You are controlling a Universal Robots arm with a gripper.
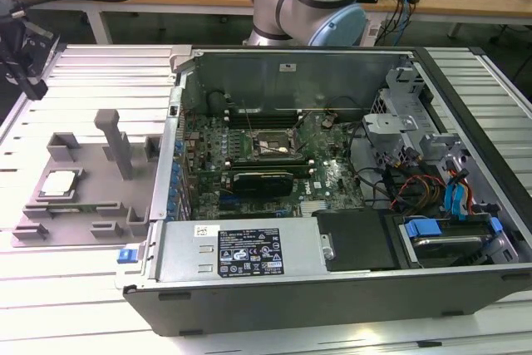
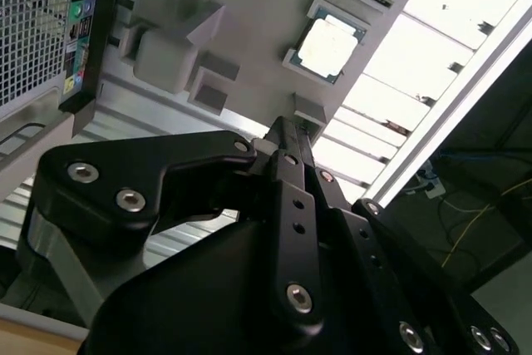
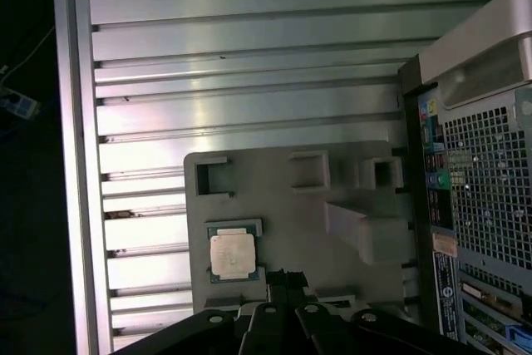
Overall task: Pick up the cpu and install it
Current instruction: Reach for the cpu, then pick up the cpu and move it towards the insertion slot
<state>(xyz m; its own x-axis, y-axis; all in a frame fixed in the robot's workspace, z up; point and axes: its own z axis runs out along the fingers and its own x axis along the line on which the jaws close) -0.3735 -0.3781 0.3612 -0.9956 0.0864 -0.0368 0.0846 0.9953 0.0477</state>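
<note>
- Black jaws look pressed together and hold nothing, though the angle is poor.
- The small square silvery-grey cpu [image 3: 232, 255] lies just beyond the jaw tips, untouched, on a grey plastic fixture plate [image 3: 291, 222].

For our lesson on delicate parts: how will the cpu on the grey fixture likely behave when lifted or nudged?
Probably stiff: the cpu looks like a flat metal-topped square. Lying flat on the grey fixture, it shouldn't roll or tip. Its smooth top may be slippery.
</note>
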